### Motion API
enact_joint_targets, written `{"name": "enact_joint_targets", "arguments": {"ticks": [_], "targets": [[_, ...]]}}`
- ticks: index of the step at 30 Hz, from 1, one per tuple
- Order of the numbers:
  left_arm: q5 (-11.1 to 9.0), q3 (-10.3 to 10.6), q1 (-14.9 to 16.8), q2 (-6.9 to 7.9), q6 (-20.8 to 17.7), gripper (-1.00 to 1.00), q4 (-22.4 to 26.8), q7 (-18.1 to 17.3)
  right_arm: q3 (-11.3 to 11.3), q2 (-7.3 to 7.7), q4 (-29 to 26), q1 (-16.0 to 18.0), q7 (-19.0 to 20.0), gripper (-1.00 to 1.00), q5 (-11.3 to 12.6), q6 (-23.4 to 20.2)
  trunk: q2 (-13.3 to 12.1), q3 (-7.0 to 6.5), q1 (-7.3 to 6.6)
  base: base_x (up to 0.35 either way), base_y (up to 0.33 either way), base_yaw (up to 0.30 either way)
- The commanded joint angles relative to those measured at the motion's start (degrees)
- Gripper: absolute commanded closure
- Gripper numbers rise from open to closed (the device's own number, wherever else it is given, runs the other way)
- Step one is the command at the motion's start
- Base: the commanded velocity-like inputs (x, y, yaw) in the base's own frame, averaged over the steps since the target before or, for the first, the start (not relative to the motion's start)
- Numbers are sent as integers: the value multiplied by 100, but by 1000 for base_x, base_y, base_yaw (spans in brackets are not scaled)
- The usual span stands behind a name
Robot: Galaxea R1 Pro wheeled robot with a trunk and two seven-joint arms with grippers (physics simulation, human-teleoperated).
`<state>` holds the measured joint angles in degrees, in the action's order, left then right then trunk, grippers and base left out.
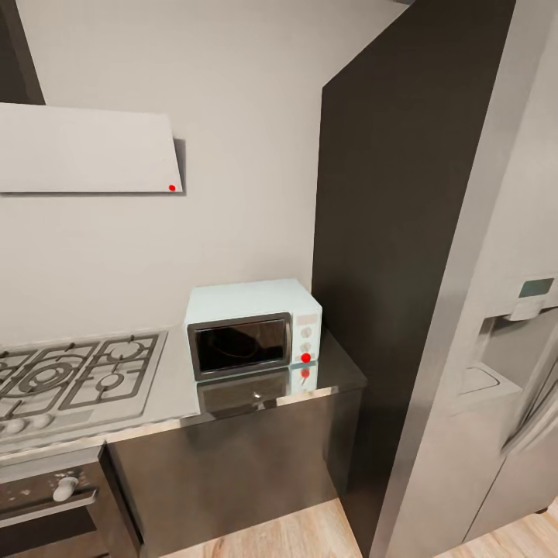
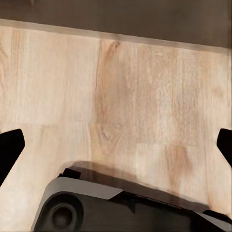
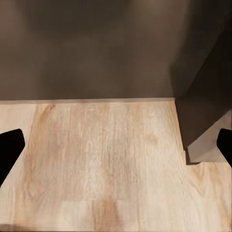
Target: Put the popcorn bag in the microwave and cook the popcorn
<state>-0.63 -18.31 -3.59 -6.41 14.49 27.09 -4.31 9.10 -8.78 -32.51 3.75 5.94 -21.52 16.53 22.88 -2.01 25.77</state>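
Observation:
The pale mint-blue microwave stands on the grey steel countertop, against the wall and beside a tall dark cabinet. Its dark glass door is closed, and a red dot shows at the bottom of its cream panel. The popcorn bag is out of view. In the left wrist view my left gripper hangs open over the wooden floor, black fingertips wide apart, nothing between them. My right gripper is open too, above the floor near the cabinet base, and empty.
A gas hob lies left of the microwave, under a slanted white hood. A black built-in oven sits below the hob. A steel fridge stands at the right. My robot base shows above the floor.

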Motion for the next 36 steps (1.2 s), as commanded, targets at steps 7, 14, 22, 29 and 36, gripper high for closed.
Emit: {"name": "enact_joint_targets", "arguments": {"ticks": [7,14,22,29,36], "targets": [[36,-41,465,-1,4,-100,-772,-42,-174,-36,-1233,-25,106,-100,-2,-138,4,2,1,0,0,0],[37,-41,473,0,3,-100,-793,-39,-1110,-77,-3337,-101,105,-100,141,-1486,4,2,1,0,0,0],[37,-54,473,0,2,-100,-793,-35,-1602,-77,-4728,-9,97,-100,513,-2473,4,2,1,0,0,0],[35,-58,473,0,2,-100,-793,-35,-1891,-96,-4673,871,67,-100,873,-3311,4,2,1,0,0,0],[21,-58,473,0,3,-100,-793,-31,-1891,-122,-2692,2612,26,-100,1495,-3417,4,2,1,0,0,0]]}}
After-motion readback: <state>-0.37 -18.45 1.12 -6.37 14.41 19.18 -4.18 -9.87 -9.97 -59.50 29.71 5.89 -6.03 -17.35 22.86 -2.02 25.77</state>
